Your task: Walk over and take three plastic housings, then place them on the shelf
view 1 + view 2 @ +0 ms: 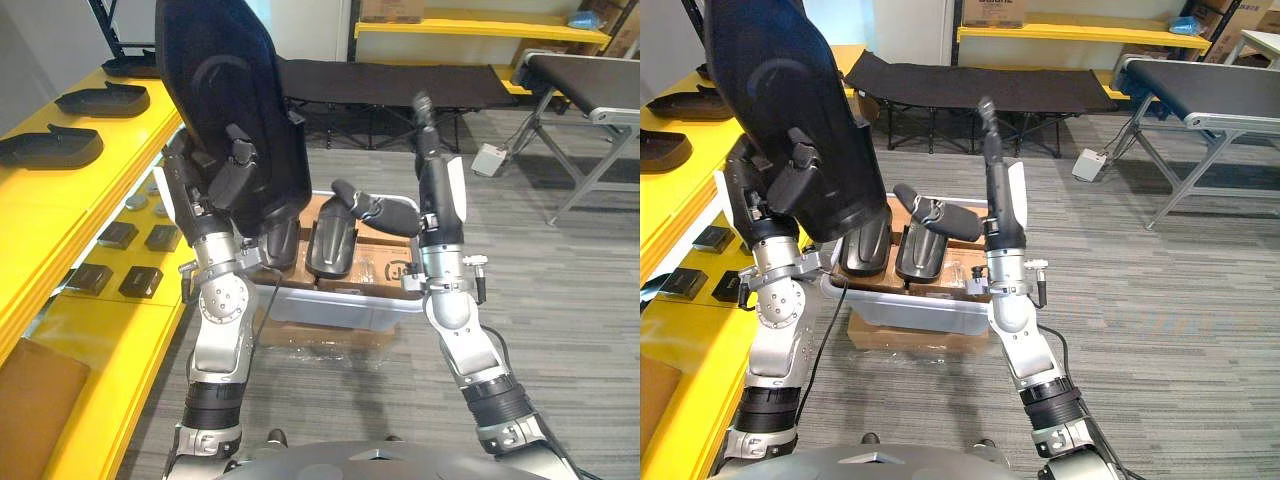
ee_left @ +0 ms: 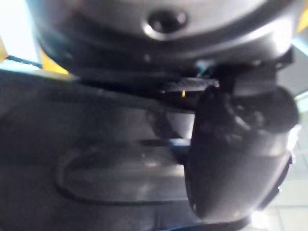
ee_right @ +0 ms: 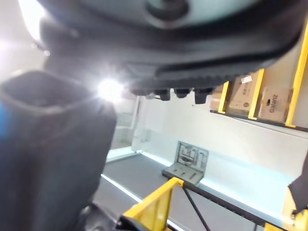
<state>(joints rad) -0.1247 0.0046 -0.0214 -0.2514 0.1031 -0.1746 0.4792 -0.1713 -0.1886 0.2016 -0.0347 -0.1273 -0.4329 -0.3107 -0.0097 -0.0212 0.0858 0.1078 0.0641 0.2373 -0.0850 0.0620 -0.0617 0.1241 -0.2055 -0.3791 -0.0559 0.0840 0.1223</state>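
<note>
Quick status from my end: left hand (image 1: 218, 190) has its fingers wrapped round a big black housing (image 1: 225, 70), held up in the air beside the yellow shelf (image 1: 70, 195). So that one's picked but not parked. Right hand (image 1: 432, 185) is raised with fingers straight, holding nothing as far as I can see. Two other housings (image 1: 48, 146) lie on the shelf top, but I can't say whether they count toward my three. Spare housings (image 1: 330, 245) stand in the grey bin (image 1: 340, 308) on the floor. I'd call it midway at best.
</note>
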